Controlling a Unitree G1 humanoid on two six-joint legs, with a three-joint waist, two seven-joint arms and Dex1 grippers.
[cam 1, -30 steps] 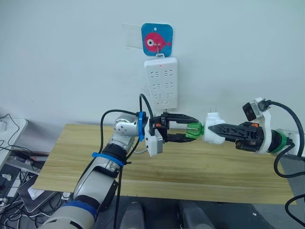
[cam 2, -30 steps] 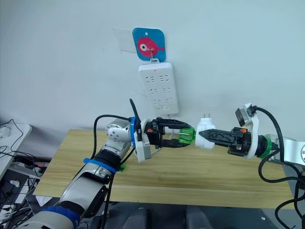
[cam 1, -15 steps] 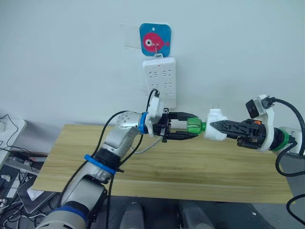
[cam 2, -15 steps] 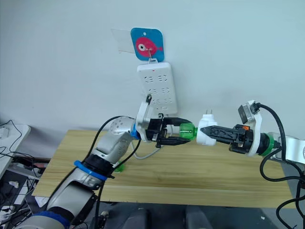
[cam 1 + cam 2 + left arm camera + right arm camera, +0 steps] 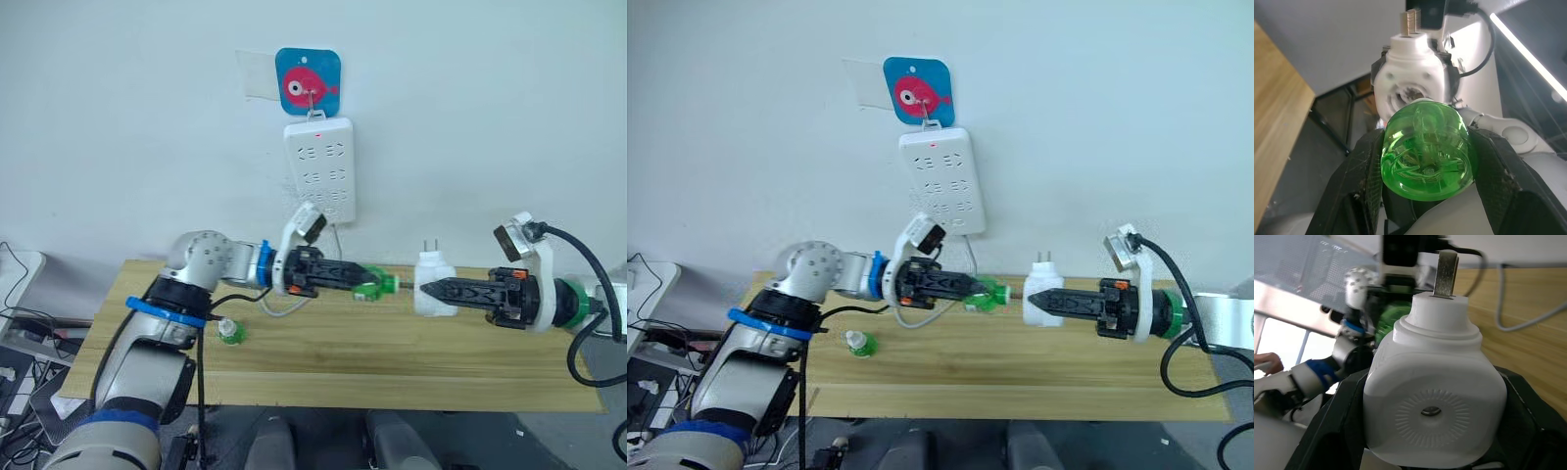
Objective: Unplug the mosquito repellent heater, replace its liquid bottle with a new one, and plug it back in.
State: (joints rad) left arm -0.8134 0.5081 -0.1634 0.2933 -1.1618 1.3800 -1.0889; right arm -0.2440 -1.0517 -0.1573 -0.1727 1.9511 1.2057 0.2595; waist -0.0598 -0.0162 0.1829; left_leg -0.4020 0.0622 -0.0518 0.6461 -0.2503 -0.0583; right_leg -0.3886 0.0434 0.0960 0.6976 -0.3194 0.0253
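Heater: we see the mosquito repellent heater, a rounded white plastic unit with a ribbed round vent, held in the air above the wooden table, its two metal prongs pointing up.
Right gripper: the right gripper has its black fingers clamped on the heater's sides; that arm reaches level across the table from the right.
Bottle in hand: a glossy, translucent green bottle sits just beside the heater, with a thin stem between them.
Left gripper: the left gripper is closed on the green bottle; the left arm is stretched sideways toward the right arm.
Second bottle: another small green bottle with a white cap stands on the table below the left arm.
Wall: a white power strip hangs under a blue fish hook plate, well above the heater.
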